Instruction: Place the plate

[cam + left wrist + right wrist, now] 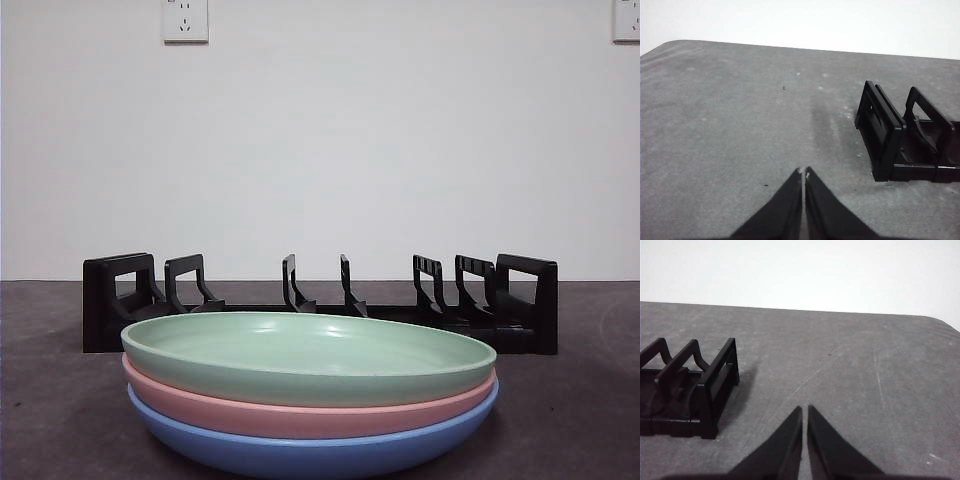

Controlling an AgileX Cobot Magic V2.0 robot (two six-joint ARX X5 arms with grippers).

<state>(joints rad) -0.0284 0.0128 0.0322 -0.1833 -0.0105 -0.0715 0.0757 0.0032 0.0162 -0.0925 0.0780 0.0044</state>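
The table (590,400) is seen bare at both ends in the wrist views. A black rack (320,305) is set across its far side with every slot empty; a stack of three plates is placed just in front of it, the green plate (305,352) resting on the pink plate (300,412), which rests on the blue plate (310,450). The left gripper (804,172) is held over bare table off one end of the rack, jaws pressed together with nothing between them; the right gripper (805,410) is likewise closed and empty off the other end. Risks judged: the shallow green rim may be slipped off when pinched, the pink plate may be dragged along, and a tilted plate may be knocked against a divider, shifting the light rack.
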